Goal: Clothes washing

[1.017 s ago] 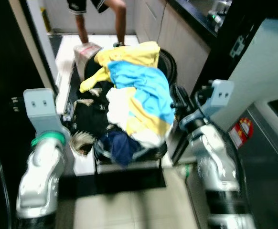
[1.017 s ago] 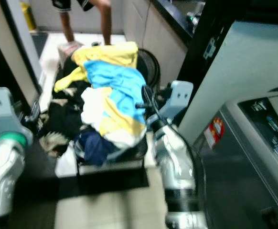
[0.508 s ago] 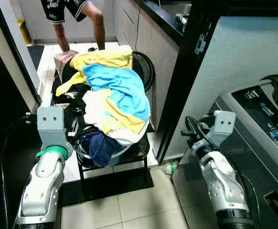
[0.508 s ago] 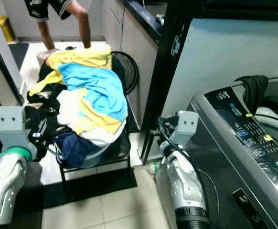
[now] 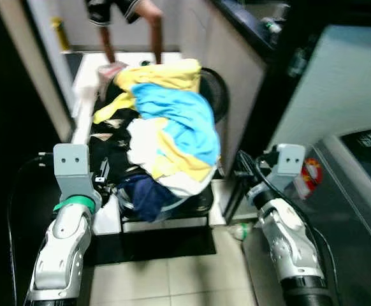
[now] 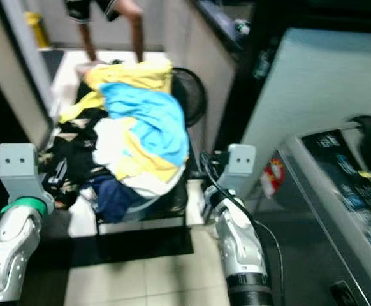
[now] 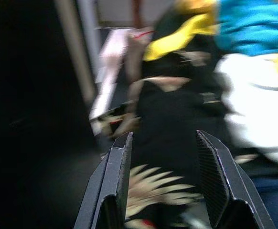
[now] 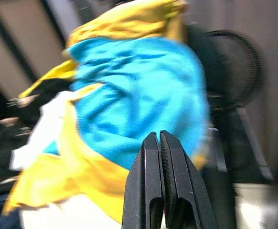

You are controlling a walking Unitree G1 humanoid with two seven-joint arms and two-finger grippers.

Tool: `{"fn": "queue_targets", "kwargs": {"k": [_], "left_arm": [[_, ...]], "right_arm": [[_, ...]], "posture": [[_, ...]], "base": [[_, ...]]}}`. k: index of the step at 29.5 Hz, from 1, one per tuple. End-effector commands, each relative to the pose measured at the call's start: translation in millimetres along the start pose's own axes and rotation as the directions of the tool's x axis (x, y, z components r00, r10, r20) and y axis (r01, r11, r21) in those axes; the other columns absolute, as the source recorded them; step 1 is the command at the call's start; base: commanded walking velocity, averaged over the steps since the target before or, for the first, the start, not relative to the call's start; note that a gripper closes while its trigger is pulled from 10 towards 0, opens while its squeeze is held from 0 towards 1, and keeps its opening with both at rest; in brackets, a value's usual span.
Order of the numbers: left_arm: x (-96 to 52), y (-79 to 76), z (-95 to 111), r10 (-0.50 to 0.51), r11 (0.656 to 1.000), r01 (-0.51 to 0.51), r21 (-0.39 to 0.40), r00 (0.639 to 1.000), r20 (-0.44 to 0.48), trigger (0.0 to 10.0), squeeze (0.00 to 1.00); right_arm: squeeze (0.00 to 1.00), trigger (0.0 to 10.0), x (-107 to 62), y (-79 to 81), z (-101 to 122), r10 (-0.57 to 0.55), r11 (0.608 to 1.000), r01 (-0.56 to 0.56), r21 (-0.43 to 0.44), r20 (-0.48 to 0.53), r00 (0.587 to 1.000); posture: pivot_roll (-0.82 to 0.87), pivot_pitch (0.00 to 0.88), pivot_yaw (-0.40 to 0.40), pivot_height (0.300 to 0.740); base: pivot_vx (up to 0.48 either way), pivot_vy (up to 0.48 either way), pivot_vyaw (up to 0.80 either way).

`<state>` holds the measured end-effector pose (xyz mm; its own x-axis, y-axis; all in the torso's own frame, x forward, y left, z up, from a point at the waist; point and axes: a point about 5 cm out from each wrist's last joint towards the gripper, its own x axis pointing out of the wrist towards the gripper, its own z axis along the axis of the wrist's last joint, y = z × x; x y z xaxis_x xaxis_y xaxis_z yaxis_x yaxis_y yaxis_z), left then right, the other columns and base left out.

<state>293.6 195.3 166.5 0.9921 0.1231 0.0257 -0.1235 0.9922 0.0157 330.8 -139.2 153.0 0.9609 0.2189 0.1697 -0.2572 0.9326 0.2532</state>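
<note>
— Locating the laundry heap [image 5: 163,137]: where is it found?
— Piled on a chair, directly ahead between both arms. The left pincer [image 7: 163,181], spread wide, is nearer; the right pincer [image 8: 162,183] is pressed closed, empty.

Clothes pile [image 5: 166,134]: soft matt cloth, crumpled.
Arms [image 5: 63,255]: smooth silver metal, slight sheen.
Floor [image 5: 173,287]: glossy pale tile.
Washing machine [image 6: 345,210]: smooth grey plastic top.

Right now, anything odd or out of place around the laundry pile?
A clear plastic bottle lies on its side on the tiled floor, by the black chair's leg. The heap of yellow, blue and white clothes spills over the seat edge.
</note>
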Motion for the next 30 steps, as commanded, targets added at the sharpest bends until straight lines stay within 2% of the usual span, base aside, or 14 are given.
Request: {"fn": "queue_targets", "kwargs": {"k": [1,21,26,30], "left_arm": [[-2.6,0.1,-2,0.001,1.0,-0.001,-0.014,1.0,0.001,10.0,0.0],[-2.0,1.2,1,-0.003,1.0,0.004,-0.006,1.0,0.012,10.0,0.0],[-1.9,0.7,2,-0.002,1.0,0.002,-0.007,1.0,0.014,10.0,0.0],[-1.7,1.1,2,0.002,1.0,-0.001,-0.006,1.0,0.018,10.0,0.0]], "right_arm": [[0.0,10.0,0.8,1.2,3,0.007,1.0,-0.007,0.015,0.02,1.0],[0.0,10.0,4.9,6.3,11,0.024,0.998,-0.027,0.048,0.054,0.998],[0.0,10.0,8.3,7.7,16,0.055,0.993,-0.062,0.096,0.081,0.995],[0.0,10.0,10.8,7.5,19,0.062,0.993,-0.07,0.092,0.084,0.994]], "posture": [[0.13,0.048,-0.008,0.74],[0.13,0.051,0.001,0.74],[0.13,0.05,0.005,0.74],[0.13,0.051,0.005,0.74]], "base": [[0.368,0.0,0.0],[0.353,0.0,0.0],[0.0,0.0,0.0],[0.0,0.0,0.0]]}}
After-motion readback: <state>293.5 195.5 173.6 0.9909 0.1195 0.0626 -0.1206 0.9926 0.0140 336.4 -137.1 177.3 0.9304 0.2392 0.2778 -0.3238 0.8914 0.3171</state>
